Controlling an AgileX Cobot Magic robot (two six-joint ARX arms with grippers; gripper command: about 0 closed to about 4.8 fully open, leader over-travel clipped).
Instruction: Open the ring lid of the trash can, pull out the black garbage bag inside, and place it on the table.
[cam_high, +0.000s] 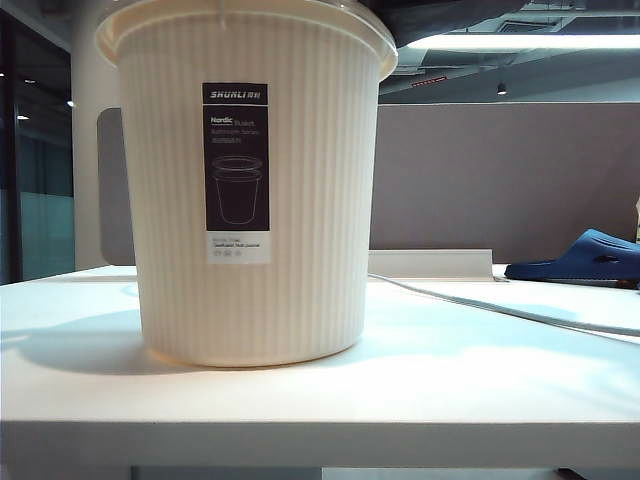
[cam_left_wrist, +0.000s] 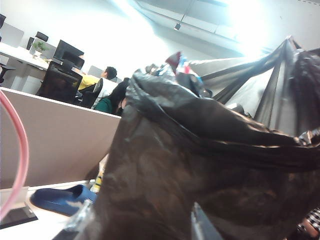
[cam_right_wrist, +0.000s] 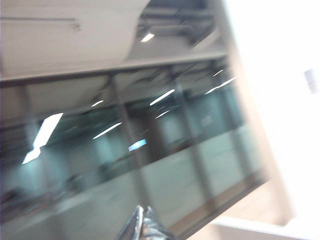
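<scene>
Trash can (cam_high: 247, 180): cream-white, finely ribbed, tapering to its base. Stands upright on the table (cam_high: 420, 390), left of centre in the exterior view, long axis vertical, mouth up. Its black-and-white label faces the camera.

Black garbage bag (cam_left_wrist: 210, 165): glossy, crinkled and bulky; it fills most of the left wrist view, close to the camera. The top is gathered into folds and one thin sheet stretches upward. Which way its long axis runs can't be told.

Ring lid (cam_left_wrist: 19, 155): a thin pink arc at the edge of the left wrist view, beside the bag.

A blue slipper (cam_high: 588, 257) lies on the far right of the table, well apart from the can.

Left gripper: fingertips visible in front of the bag, parted; grip can't be told.

Right gripper: jaws closed. The right wrist view is blurred, with the gripper's fingertips at the frame edge.
</scene>
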